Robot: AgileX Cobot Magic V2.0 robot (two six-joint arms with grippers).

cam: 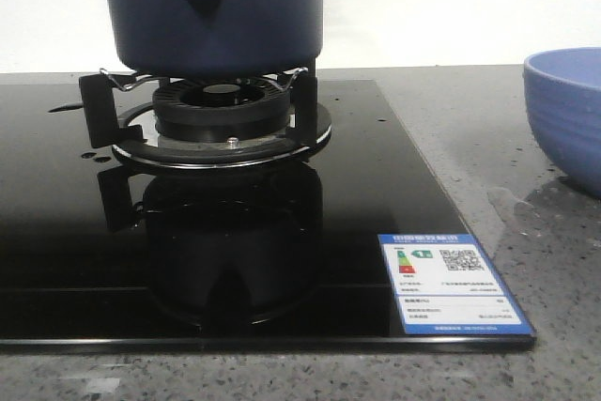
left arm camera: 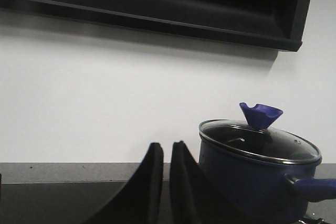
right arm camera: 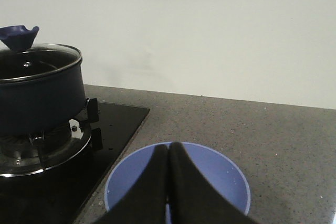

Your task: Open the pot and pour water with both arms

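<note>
Nearest, the blue energy label [cam: 455, 283] is lying on the black hob [cam: 56, 232]; the glossy navy pot [cam: 211, 7] is sitting on the burner stand [cam: 221, 110], glass lid [left arm camera: 260, 141] on; left fingers [left arm camera: 152, 177] are nearly closed, empty; right fingers [right arm camera: 184, 182] are pressed together, empty, above the blue bowl [right arm camera: 220, 174].

Navy pot [cam: 212, 8] upright on burner, glass lid [left arm camera: 259, 141] on.

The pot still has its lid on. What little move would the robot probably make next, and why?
Probably the left gripper opens and heads toward the lid knob. The glass lid still covers the pot on the burner, and both grippers are shut and empty, the right gripper above the bowl.
</note>
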